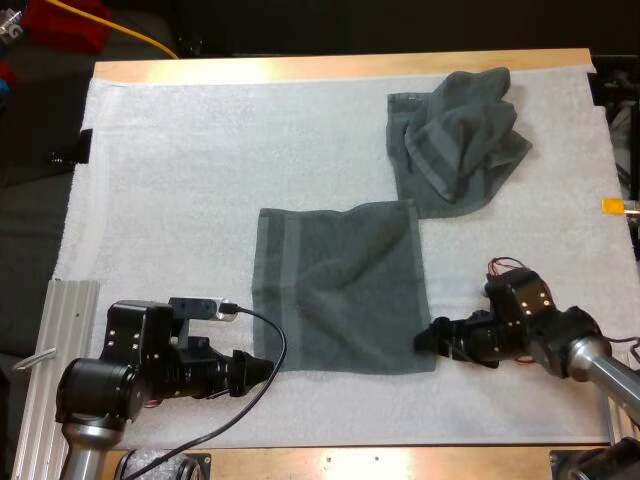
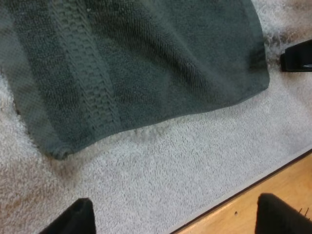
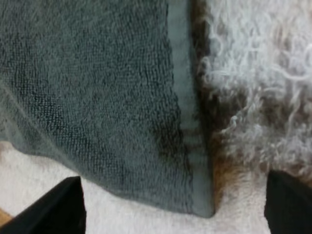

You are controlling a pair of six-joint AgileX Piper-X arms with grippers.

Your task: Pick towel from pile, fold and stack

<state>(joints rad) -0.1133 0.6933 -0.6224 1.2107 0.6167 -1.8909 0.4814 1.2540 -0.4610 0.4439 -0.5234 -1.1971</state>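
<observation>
Left gripper (image 1: pixel 263 368) hangs at the near left corner of the flat towel (image 1: pixel 340 285), fingers spread and gripping nothing. That towel is out of the pile and laid open in the middle of the mat (image 1: pixel 180 200), not yet folded. Right gripper (image 1: pixel 428 341), spread too, straddles the near right corner without pinching it, and the crumpled towel (image 1: pixel 455 140) lies far right, so folding and stacking look still to come.

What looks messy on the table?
The far towel is crumpled in a heap, and its edge touches a far corner of the flat towel, which lies spread out with a few wrinkles. Nothing looks torn or spilled.
</observation>
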